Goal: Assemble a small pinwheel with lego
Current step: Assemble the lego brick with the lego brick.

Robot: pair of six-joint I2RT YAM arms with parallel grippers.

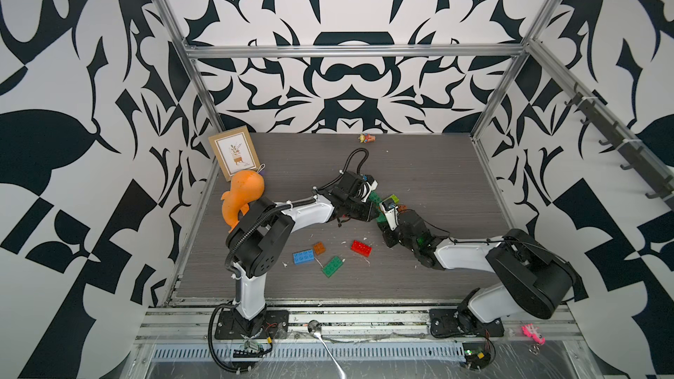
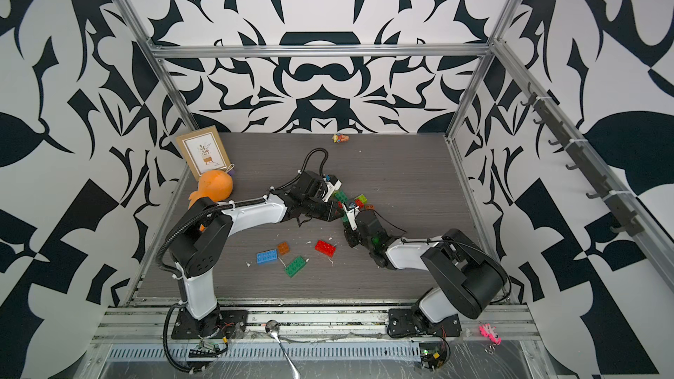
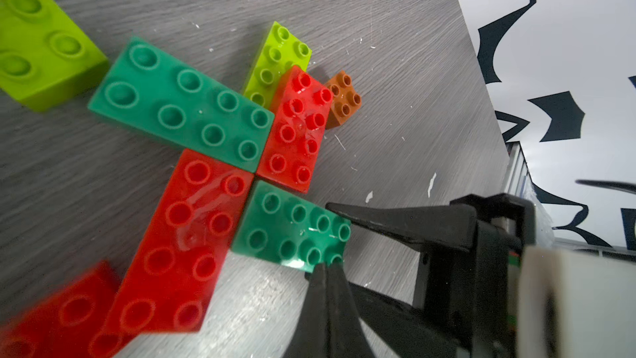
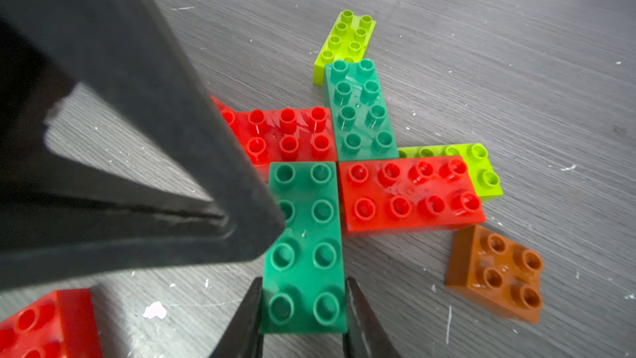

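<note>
The lego pinwheel [image 4: 344,167] lies flat on the table: two red and two dark green oblong bricks meet at a centre, with lime bricks [image 4: 347,39] showing under their outer ends. My right gripper [image 4: 304,282] is shut on the near dark green brick [image 4: 303,235], one finger on each long side. My left gripper [image 3: 323,266] is shut, its tips pressed together and touching that same brick's edge [image 3: 292,232]. A small orange brick [image 4: 495,273] sits loose beside a red arm. In both top views the two grippers meet over the pinwheel [image 1: 383,205].
Loose blue [image 1: 303,257], orange [image 1: 319,247], red [image 1: 361,248] and dark green [image 1: 333,266] bricks lie nearer the front. An orange plush toy [image 1: 242,195] and a framed picture [image 1: 234,154] stand at the back left, and a small figurine [image 1: 366,138] lies by the back wall.
</note>
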